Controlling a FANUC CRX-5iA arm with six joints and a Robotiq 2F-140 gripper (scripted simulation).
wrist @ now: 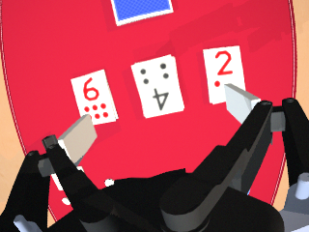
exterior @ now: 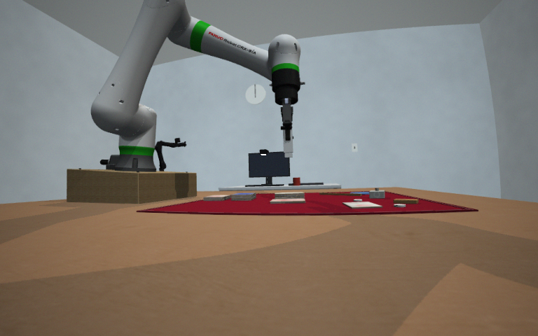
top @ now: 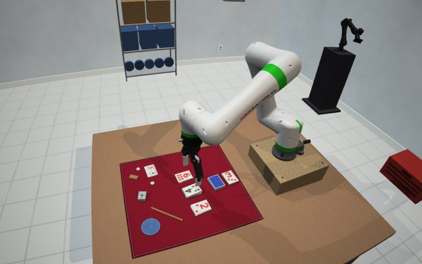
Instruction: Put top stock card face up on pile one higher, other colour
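My gripper (top: 191, 171) (exterior: 288, 152) (wrist: 157, 111) is open and empty. It hangs above the middle pile, clear of the cards. That pile (top: 191, 190) (wrist: 157, 87) shows a black 4 face up. A red 6 pile (top: 183, 176) (wrist: 95, 99) and a red 2 pile (top: 200, 207) (wrist: 223, 72) lie on either side of it. The blue face-down stock (top: 216, 181) (exterior: 242, 196) (wrist: 142, 0) lies beyond, with a face-up red 3 (top: 229, 177) beside it. All rest on the red card cloth (top: 161, 233) (exterior: 317, 208) (wrist: 52, 26).
On the cloth's left part lie a single face-up card (top: 150, 170), two white chips (top: 137, 169), a small wooden block (top: 133, 176), a grey box (top: 142, 196), a wooden stick (top: 166, 213) and a blue disc (top: 150, 226). The arm's cardboard-coloured base block (top: 287, 166) stands at the table's right.
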